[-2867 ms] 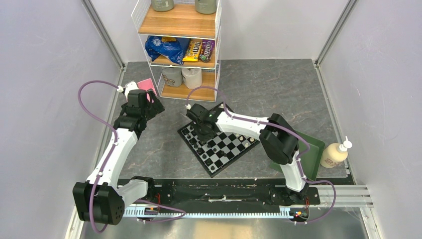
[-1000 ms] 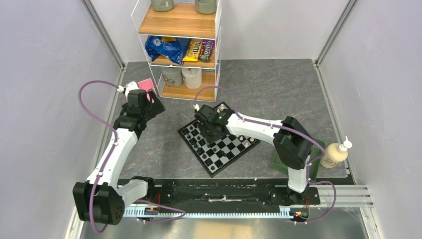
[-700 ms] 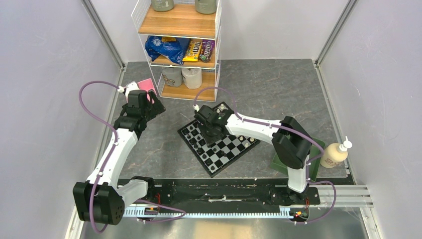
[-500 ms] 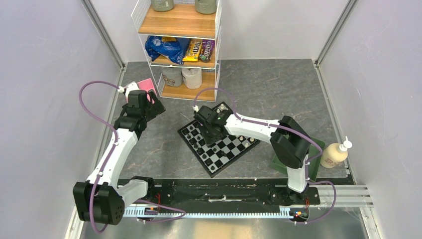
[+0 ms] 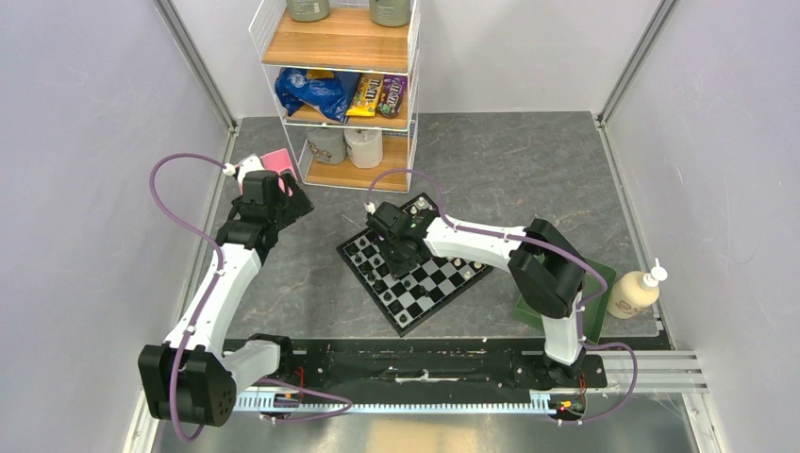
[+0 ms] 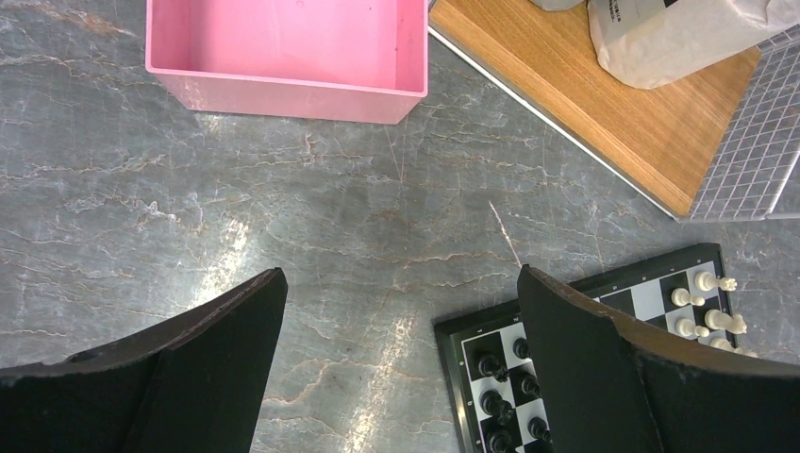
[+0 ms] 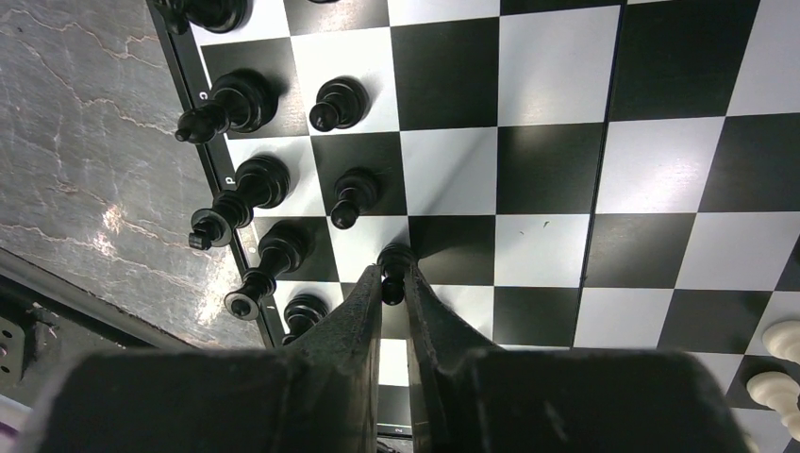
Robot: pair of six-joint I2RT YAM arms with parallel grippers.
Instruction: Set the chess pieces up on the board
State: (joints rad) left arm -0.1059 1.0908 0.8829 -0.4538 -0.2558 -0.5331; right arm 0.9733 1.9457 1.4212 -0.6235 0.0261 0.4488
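Chess pieces (image 7: pixel 255 184) stand along the left edge of the board (image 7: pixel 557 179) in my right wrist view. I count eight black ones there: four taller pieces in the outer row (the topmost cut off by the frame), two pawns just inside them, a small one partly hidden by my finger, and the black pawn (image 7: pixel 394 260) between my fingertips. Two cream pieces (image 7: pixel 778 363) peek in at the lower right edge.

My right claw (image 7: pixel 391 283) is closed narrow on that black pawn, one fingertip (image 7: pixel 363 293) pressed to each side of it, over the second row of squares. I cannot tell whether its base touches the board.

From the top camera, the board (image 5: pixel 425 283) lies turned at an angle on the desk (image 5: pixel 528 179), in front of the shelf unit (image 5: pixel 340 94), with the right claw (image 5: pixel 391 247) over its left half.

My left claw (image 6: pixel 398 283) hangs wide open over bare desk, holding nothing, between the pink box (image 6: pixel 283 57) and the board's corner (image 6: pixel 453 330). In that view I make out six black pieces (image 6: pixel 492 404) in two rows at the near corner and at least four cream pieces (image 6: pixel 703 281) at the far one.

One green tray (image 5: pixel 590 302) and one soap bottle (image 5: pixel 634 293) sit at the desk's right side.
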